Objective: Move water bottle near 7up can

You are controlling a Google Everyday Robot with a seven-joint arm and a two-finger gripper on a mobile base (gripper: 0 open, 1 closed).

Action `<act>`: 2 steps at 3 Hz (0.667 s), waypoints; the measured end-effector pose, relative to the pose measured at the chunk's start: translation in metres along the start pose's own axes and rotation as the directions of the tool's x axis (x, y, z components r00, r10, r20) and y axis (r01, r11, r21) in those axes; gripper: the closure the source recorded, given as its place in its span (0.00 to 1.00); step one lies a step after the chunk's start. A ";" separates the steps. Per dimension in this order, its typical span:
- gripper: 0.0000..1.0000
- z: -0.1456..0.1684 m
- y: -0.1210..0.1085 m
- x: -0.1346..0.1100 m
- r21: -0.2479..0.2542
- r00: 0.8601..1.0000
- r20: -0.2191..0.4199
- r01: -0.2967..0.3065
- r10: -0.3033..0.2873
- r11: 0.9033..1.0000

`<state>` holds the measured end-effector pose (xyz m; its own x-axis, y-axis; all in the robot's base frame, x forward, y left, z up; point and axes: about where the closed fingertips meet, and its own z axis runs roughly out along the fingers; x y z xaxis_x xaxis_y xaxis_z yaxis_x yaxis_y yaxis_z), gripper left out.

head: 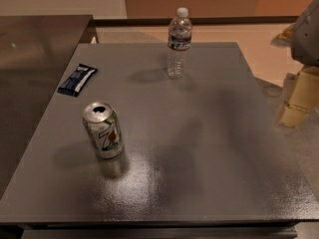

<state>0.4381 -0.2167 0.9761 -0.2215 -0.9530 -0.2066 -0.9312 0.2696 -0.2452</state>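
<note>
The water bottle (pixel 179 43) stands upright at the far middle of the grey table (pixel 199 148). It is clear and ribbed, with a white cap and a dark label band. The 7up can (pixel 103 130) stands upright at the near left of the table, its top opened. The two are far apart. My gripper (pixel 300 97) is a cream-coloured part under a grey arm housing at the right edge of the view. It is beyond the table's right side, away from both objects and holding nothing that I can see.
A flat dark blue snack wrapper (pixel 77 79) lies at the left of the table, behind the can. A brown counter (pixel 35 59) adjoins the table's left side. Tan floor lies behind and to the right of the table.
</note>
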 end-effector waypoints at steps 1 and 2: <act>0.00 0.000 0.000 0.000 0.000 1.000 0.000 0.000 0.000 1.000; 0.00 0.001 -0.008 -0.003 0.012 1.000 0.013 -0.017 0.017 1.000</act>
<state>0.4463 -0.2153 0.9774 -0.2338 -0.9463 -0.2233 -0.9238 0.2878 -0.2526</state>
